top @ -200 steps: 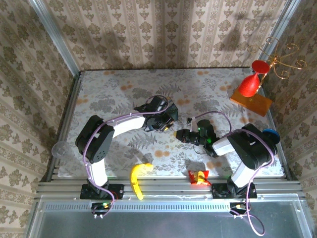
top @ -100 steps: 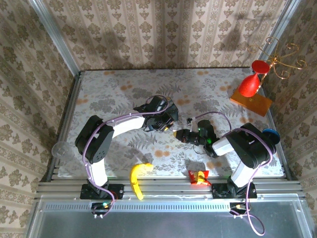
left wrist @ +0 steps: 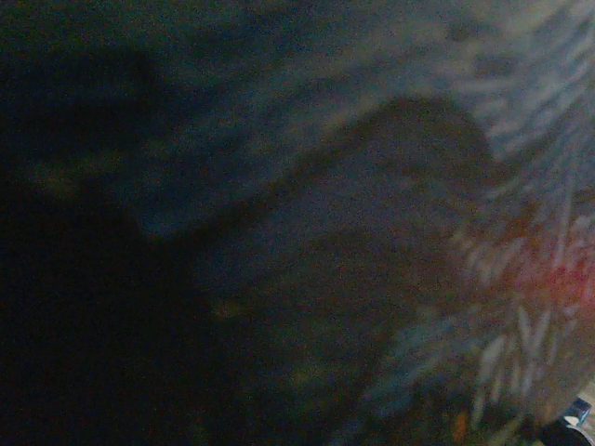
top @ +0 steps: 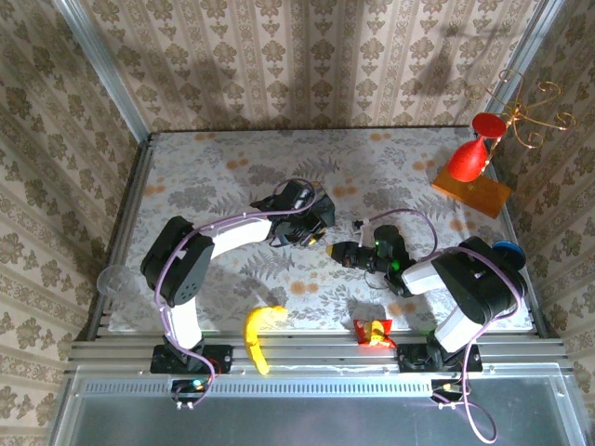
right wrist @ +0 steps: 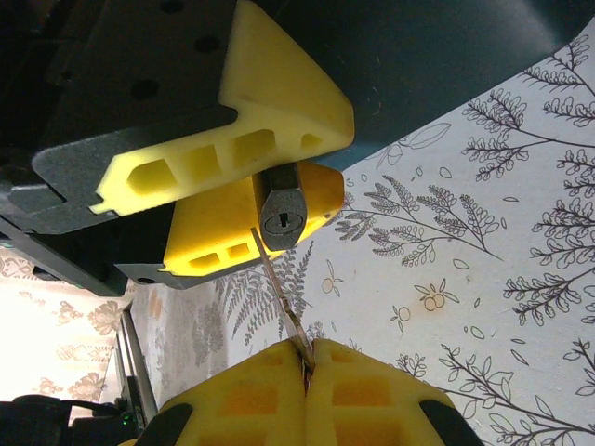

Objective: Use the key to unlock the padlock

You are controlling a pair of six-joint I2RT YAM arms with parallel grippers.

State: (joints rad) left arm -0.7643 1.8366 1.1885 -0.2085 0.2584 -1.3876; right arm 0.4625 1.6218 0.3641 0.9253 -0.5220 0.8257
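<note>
Two arms converge near the middle of the leaf-patterned surface (top: 204,167), their tips almost touching in the top view. The left end effector (top: 314,230) reaches in from the left and the right end effector (top: 338,252) from the right. In the right wrist view, the left end effector (right wrist: 321,163) pinches the padlock (right wrist: 284,216) between its yellow fingers (right wrist: 270,102). The small grey lock body sits at the finger ends, raised above the surface, with its keyhole facing the camera. The right end effector (right wrist: 305,358) has its yellow pads pressed together on the key (right wrist: 277,293). This thin metal blade slants up and to the left toward the lock. Its tip lies at the lower left edge of the padlock's face, beside the keyhole; whether it touches the metal cannot be told. At the near edge of the surface lie a banana (top: 258,336) and a red-and-yellow packet (top: 372,332), both well apart from the lock. A red hourglass-shaped object (top: 470,156) stands on a wooden board (top: 474,193) at the far right corner.
</note>
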